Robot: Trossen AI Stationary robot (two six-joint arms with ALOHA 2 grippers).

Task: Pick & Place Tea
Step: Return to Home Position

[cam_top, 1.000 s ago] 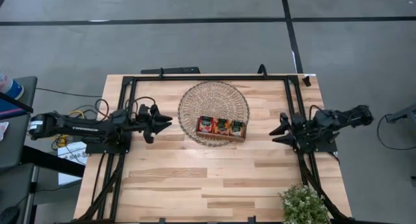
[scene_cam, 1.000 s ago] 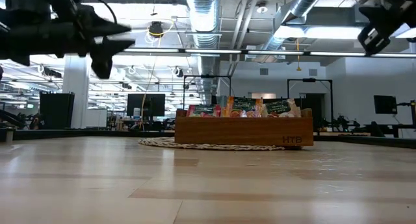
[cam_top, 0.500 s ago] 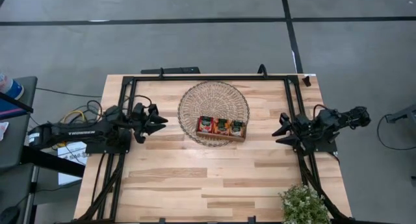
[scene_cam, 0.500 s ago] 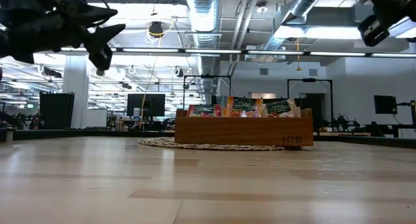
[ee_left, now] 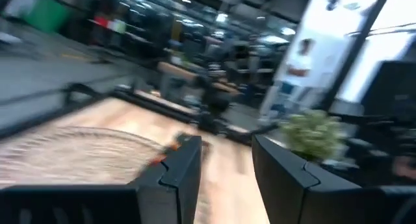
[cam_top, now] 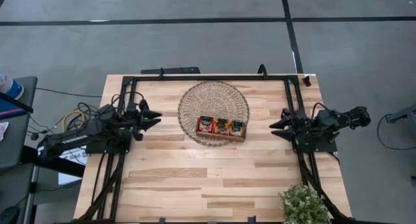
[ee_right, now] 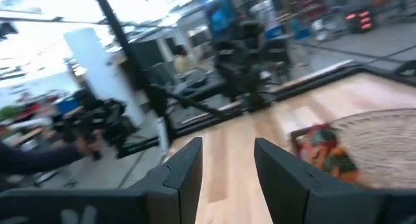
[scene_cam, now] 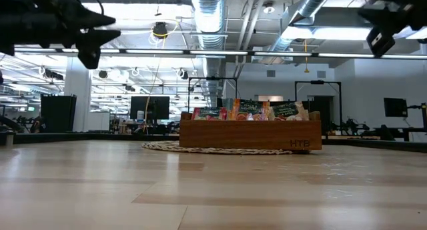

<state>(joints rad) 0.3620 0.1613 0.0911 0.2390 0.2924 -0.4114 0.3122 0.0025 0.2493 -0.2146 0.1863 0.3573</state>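
Left jaws stand apart with nothing between them, raised above the counter [cam_top: 195, 178] near its left edge and pointing toward its middle. The left arm [cam_top: 84, 134] trails back beyond that edge. In the left wrist view its two dark fingers [ee_left: 179, 175] show only open space between them.

Right jaws are likewise spread and empty, raised near the right edge and facing the left pair across the boards. The right arm [cam_top: 328, 122] is folded behind them.

Well apart from both, the tea sachets [cam_top: 221, 126] stand on edge inside a wooden tray [cam_top: 221, 137]. They fill its three sections, reddish toward the left edge, orange in the centre, greenish toward the right. From counter height their tops rise above the tray's rim.

The tray rests on a round woven mat [cam_top: 195, 97] lying about midway between the left and right edges. A small leafy plant [cam_top: 303, 204] sits at a corner on the right side.
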